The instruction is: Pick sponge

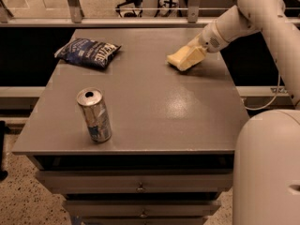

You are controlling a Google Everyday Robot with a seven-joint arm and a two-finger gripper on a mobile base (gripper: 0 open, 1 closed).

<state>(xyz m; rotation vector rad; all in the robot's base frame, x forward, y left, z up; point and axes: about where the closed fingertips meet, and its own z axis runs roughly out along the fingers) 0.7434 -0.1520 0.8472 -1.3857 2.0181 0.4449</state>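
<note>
The robot's cream gripper (191, 55) is at the small pale yellow foam sponge (174, 60) on the grey table's (154, 107) far right, and whether it grips cannot be told.

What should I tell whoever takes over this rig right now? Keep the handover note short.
Claw: down low at the far right of the table, right at the sponge. A firm grip cannot be confirmed.
Sponge: appears to rest on the tabletop at the claw's tip, not lifted.
Other items: the can stands upright front left and the chip bag lies far left, both well away.
Done: approach to the sponge.
Left: confirm the grasp, then lift the sponge.
</note>
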